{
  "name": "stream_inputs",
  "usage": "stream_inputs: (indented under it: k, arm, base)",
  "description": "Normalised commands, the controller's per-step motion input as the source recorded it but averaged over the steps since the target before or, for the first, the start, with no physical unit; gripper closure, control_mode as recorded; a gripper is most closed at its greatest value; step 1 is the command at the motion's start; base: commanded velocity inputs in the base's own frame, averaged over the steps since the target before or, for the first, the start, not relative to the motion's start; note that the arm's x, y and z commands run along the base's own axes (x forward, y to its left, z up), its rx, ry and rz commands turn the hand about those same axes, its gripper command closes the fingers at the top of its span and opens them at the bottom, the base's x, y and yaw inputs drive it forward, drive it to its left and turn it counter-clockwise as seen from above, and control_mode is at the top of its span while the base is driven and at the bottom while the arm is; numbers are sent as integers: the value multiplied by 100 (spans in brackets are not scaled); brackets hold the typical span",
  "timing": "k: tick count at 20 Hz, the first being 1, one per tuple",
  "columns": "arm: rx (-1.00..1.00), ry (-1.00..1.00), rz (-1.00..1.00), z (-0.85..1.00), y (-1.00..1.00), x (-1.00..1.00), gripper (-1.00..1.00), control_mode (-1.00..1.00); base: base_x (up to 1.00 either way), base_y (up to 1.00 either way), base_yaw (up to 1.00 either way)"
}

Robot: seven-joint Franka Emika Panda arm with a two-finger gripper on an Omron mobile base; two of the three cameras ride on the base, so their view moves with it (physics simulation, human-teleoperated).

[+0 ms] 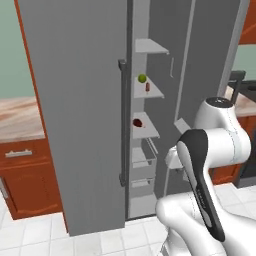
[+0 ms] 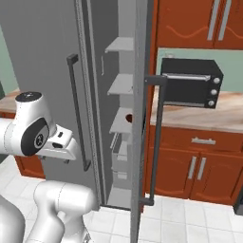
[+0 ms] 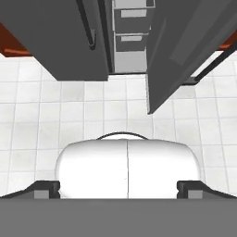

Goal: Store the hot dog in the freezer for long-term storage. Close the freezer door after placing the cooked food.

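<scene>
Spread wide at the bottom of my hand view, the two-finger gripper (image 3: 118, 189) holds nothing, its dark tips (image 3: 46, 189) cut off at the frame edge, aimed down at the white tiled floor (image 3: 46, 120). Well beyond it stands the tall grey freezer (image 1: 165, 100), its flat grey door (image 1: 75, 110) with the long dark bar handle (image 1: 122, 122) hanging open. On a white inner shelf (image 1: 150, 92) I make out the slim reddish-brown hot dog (image 1: 147, 87), tiny, just beside a round green fruit (image 1: 142, 78); one shelf lower sits a dark red lumpy food (image 1: 137, 122).
</scene>
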Motion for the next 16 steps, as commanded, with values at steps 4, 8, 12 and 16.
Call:
stream_inputs:
  k: [4, 8, 12, 16]
  arm:
    - [0, 0, 0, 0, 0, 0, -100, 100]
    - [0, 0, 0, 0, 0, 0, -100, 100]
    - [0, 0, 0, 0, 0, 0, -100, 100]
    - [0, 0, 0, 0, 0, 0, -100, 100]
  base:
    - [-34, -9, -22]
    - [-31, -26, -18]
    - [-19, -34, -9]
    - [0, -21, -1]
